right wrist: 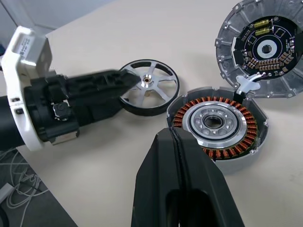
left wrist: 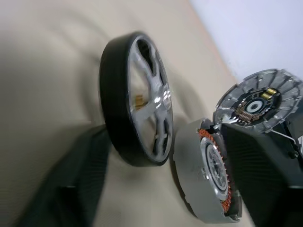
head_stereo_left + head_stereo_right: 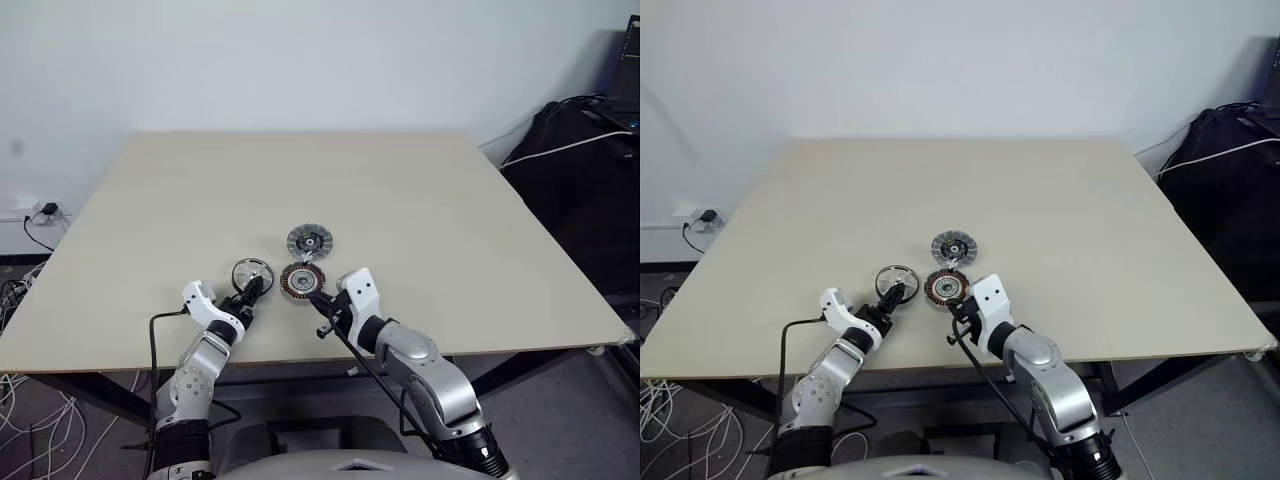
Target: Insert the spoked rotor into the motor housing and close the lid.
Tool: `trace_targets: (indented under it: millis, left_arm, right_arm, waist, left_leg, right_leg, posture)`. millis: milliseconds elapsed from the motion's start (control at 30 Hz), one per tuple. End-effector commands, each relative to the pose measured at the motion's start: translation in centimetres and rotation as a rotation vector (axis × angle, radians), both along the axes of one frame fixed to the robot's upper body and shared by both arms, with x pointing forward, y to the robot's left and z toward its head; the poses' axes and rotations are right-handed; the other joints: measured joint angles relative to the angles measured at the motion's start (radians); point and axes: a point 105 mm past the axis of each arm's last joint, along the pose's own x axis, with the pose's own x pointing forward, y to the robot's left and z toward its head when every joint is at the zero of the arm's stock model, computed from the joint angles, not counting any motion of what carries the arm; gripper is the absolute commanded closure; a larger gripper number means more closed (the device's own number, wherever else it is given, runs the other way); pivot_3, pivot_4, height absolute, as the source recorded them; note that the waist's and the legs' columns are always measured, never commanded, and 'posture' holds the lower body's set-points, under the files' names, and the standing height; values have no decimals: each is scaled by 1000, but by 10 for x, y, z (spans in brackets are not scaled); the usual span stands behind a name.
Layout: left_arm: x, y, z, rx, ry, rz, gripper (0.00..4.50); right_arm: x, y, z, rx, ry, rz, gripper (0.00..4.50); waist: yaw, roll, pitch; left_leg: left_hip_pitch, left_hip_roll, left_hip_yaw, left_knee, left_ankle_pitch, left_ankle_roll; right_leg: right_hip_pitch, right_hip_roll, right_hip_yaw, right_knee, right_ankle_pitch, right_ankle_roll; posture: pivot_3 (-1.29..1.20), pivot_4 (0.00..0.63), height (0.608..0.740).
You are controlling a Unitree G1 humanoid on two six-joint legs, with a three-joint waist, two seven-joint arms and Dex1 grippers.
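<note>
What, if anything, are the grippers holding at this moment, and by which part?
The right gripper is shut and empty. The left gripper sits at the spoked rotor's near rim; it is not yet gripping it.

Lab, bare worktable (image 3: pixel 400 200), floor cables (image 3: pixel 25 400)

Spoked rotor (image 3: pixel 896 277), motor housing (image 3: pixel 945 287), lid (image 3: pixel 953 246) (clustered), table (image 3: pixel 1060 210)

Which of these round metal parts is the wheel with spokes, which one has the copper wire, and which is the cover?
Spoked wheel (image 1: pixel 149 81), right wrist view, on its small centre hub.
Copper-wire part (image 1: pixel 217 122), right wrist view, on its pale centre.
Cover (image 1: pixel 267 49), right wrist view, on its dark middle.
</note>
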Motion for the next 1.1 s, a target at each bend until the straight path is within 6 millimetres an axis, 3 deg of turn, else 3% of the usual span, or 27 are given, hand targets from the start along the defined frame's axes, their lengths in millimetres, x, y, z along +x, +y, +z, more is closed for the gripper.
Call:
trace_targets:
  millis: [33,200,233,433,567,833,967,1100]
  left_arm:
    - [10,-2,9,-14,-34,-3,2251]
    - [13,-3,8,-14,-27,-5,3969]
    - [13,-3,7,-16,-27,-4,4123]
    - [13,-3,8,-21,-31,5,4122]
    - [7,-2,19,-57,-84,12,4122]
    - [-28,-1,48,-173,-227,-32,4122]
    - [-42,-15,58,-260,-243,-118,4122]
    - [-43,-36,62,-318,-231,-200,4122]
  right_arm:
    - [3,1,17,30,-58,-4,4500]
    - [4,0,17,29,-58,-12,4500]
    - [4,-1,16,28,-58,-14,4500]
    - [5,-1,17,26,-59,-20,4500]
    - [4,-2,16,23,-58,-19,4500]
    - [-1,-7,13,22,-38,-19,4500]
    - [-7,-5,12,28,-16,22,4500]
    - [-9,-4,11,22,-4,46,4500]
  waist:
    - [0,0,0]
    - [0,0,0]
    - [0,0,0]
    - [0,0,0]
    - [-1,-1,0]
    - [1,-1,0]
    - [0,-1,1]
    - [0,-1,0]
  left_leg:
    - [0,0,0,0,0,0]
    - [0,0,0,0,0,0]
    - [0,0,0,0,0,0]
    - [0,0,0,0,0,0]
    - [0,0,0,0,0,0]
    - [-2,0,0,0,0,0]
    - [-1,0,-1,1,-2,4]
    - [0,0,-1,1,-2,4]
  right_leg:
    - [0,0,0,0,0,0]
    - [0,0,0,0,0,0]
    - [0,0,0,0,0,0]
    - [0,0,0,0,0,0]
    - [0,0,0,0,0,0]
    - [-1,-1,0,0,0,0]
    - [-1,-1,0,0,0,0]
    - [0,-1,0,0,0,0]
  posture:
    - [0,0,740]
    - [0,0,740]
    - [0,0,740]
    - [0,0,740]
    - [0,0,740]
    - [0,0,740]
    - [0,0,740]
    - [0,0,740]
